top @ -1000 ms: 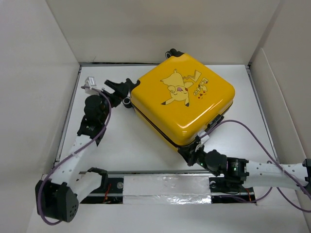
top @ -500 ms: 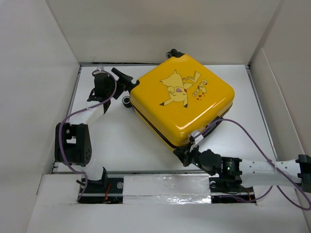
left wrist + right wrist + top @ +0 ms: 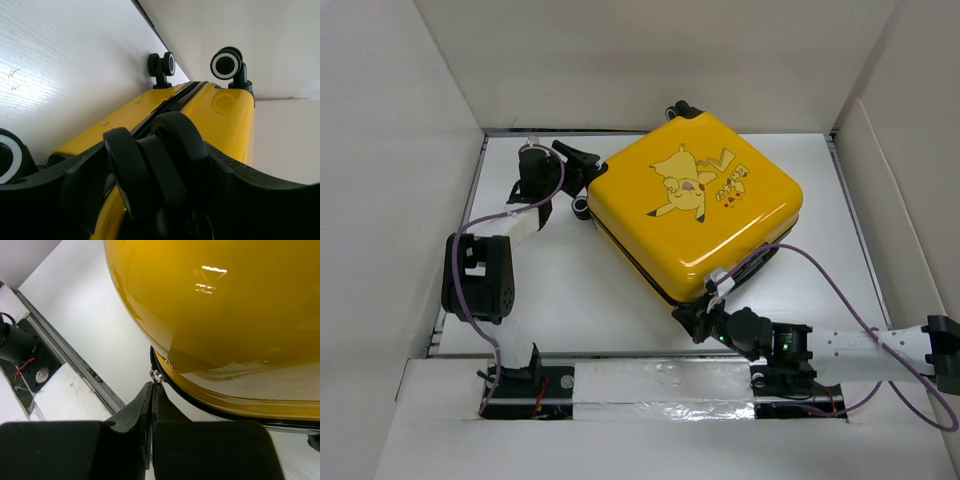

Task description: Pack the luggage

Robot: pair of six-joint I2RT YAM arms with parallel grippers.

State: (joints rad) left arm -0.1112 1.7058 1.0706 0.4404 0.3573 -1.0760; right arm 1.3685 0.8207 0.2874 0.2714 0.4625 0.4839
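Lying flat on the table (image 3: 570,290), the luggage (image 3: 695,205) is seen closed from above, with the left gripper (image 3: 582,165) at its wheels and the right gripper (image 3: 692,318) at its near corner. On the left wrist, a wheel (image 3: 160,160) is flanked by wide-set jaws; whether it is gripped cannot be told. On the right wrist, jaws pressed together are set at the zipper pull (image 3: 156,374), and zipping is judged unfinished.

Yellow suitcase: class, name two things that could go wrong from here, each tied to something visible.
1. The left hand straddles a black wheel; wheels turn, so a grip there may slip.
2. The right hand, shut, seems to pinch only the tip of the zipper pull at the suitcase corner; it could pull free.
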